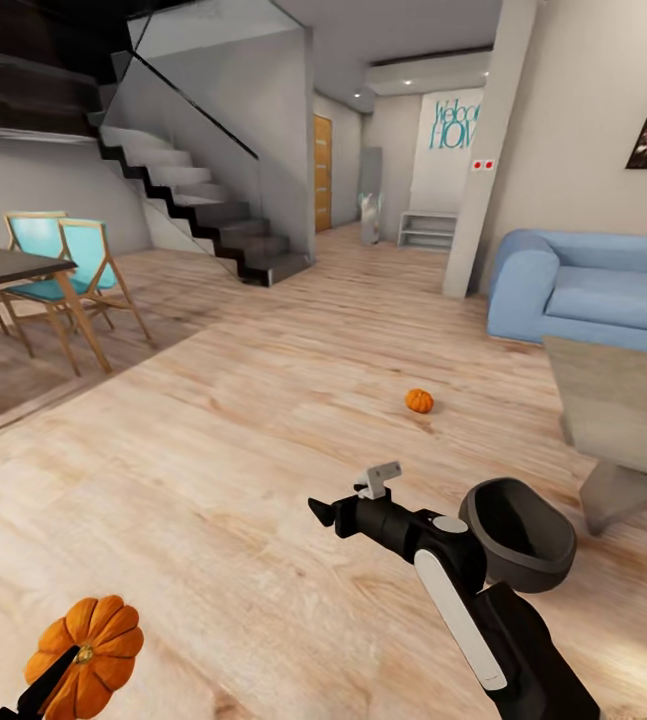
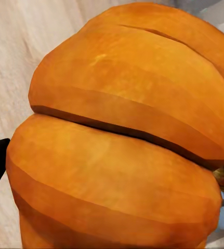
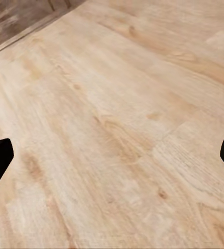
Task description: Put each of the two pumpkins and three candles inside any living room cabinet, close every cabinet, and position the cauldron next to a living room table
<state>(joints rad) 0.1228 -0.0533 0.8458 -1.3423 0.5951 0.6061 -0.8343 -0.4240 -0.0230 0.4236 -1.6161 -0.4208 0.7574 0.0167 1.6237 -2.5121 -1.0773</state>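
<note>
My left gripper [image 1: 58, 675] grips one pumpkin [image 1: 88, 655] above the wood floor [image 1: 223, 480], the second pumpkin [image 1: 419, 401] lies near the sofa [image 1: 588, 290], the dark cauldron [image 1: 518, 533] looks empty, and my right gripper [image 3: 112, 161] is spread wide, holding nothing.

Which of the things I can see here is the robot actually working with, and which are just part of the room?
Part of the job:
- ribbed orange pumpkin held in the left gripper
- second small orange pumpkin on the wood floor
- dark round cauldron

Just room furniture:
- light blue sofa
- turquoise wooden chairs
- dark staircase
</note>
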